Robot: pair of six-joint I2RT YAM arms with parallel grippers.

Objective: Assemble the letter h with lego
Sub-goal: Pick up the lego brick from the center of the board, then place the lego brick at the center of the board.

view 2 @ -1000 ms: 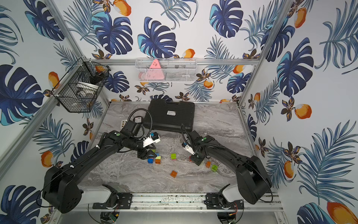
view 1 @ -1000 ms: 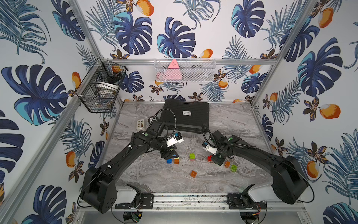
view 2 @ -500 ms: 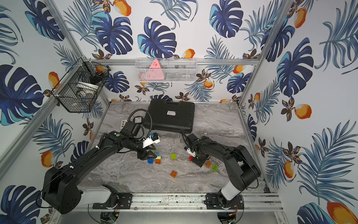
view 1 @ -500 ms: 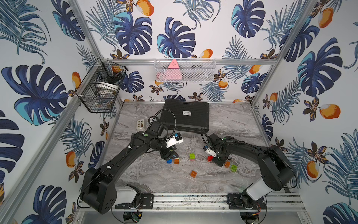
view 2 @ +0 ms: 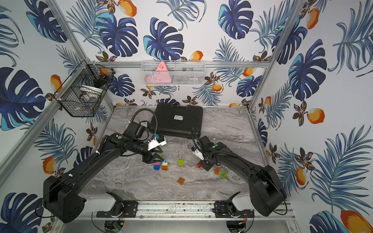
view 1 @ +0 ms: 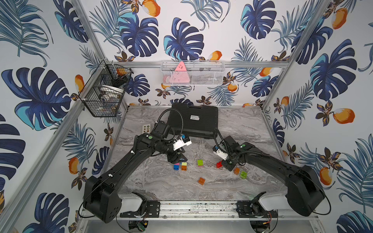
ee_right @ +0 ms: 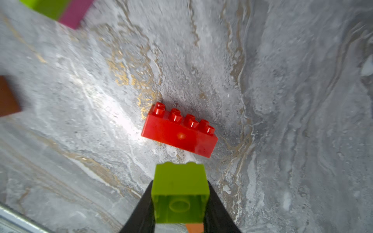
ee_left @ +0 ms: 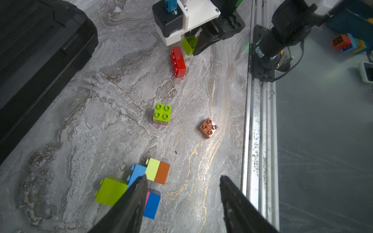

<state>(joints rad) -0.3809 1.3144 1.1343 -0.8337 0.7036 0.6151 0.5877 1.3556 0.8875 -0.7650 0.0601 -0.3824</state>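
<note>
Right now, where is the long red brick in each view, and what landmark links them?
Top view: long red brick below centre, beside the right claw.
Top view: long red brick below centre, beside that claw.
Left wrist: long red brick beside the right claw.
Right wrist: long red brick just beyond the lime brick.
Landmark: right claw, shut on the lime brick.

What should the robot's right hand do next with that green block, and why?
Probably lift it straight up. The right gripper is closed on both sides of the lime green brick, and the red brick lies on its side just ahead, so sliding forward could bump it.
</note>
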